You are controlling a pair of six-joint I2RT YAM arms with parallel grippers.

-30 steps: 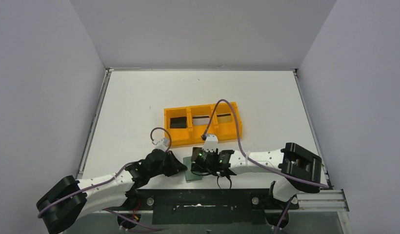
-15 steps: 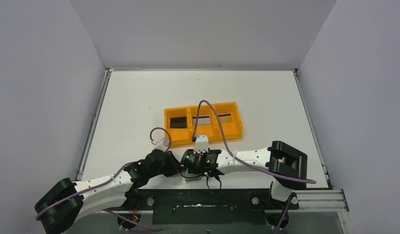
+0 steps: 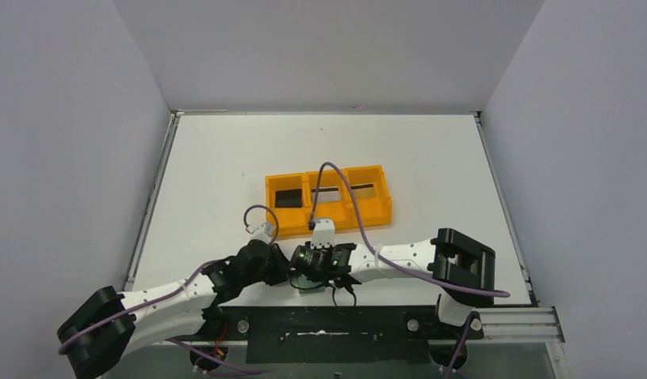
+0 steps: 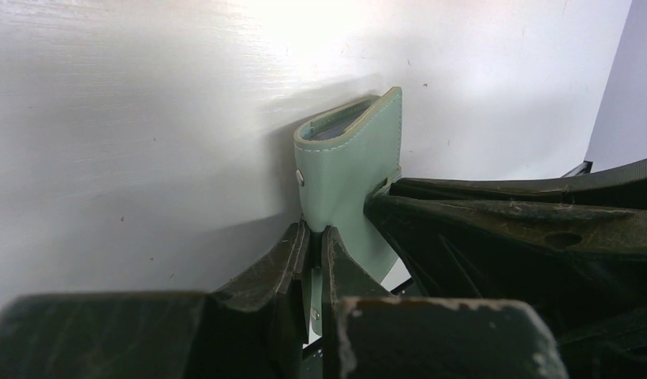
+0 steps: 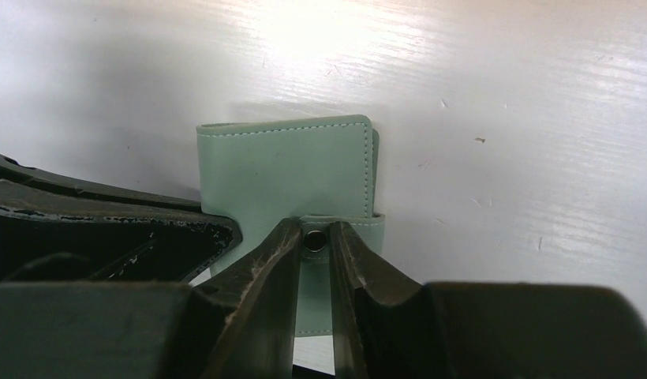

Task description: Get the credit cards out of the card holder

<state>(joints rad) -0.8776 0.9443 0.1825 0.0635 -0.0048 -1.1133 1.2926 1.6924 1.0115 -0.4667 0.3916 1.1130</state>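
Evidently the card holder point(image 5: 285, 162) is gripped from both sides at the lower centre of the top view. Its snap tab point(image 5: 356, 223) is pinched by the narrow-set right gripper point(image 5: 312, 241), the folded body lying straight ahead, long axis lengthwise; a flap edge is clamped in the near-shut left gripper point(image 4: 315, 237).

Grey-green card holder point(image 5: 285, 166), white-stitched, folded shut, held over tabletop point(image 5: 502, 118) near its front edge, snap tab point(image 5: 360, 223) pinched. Black card point(image 3: 287, 197), silvery card point(image 3: 327, 195), tan card point(image 3: 363, 191) apart from it, one per orange tray point(image 3: 328, 225) compartment.
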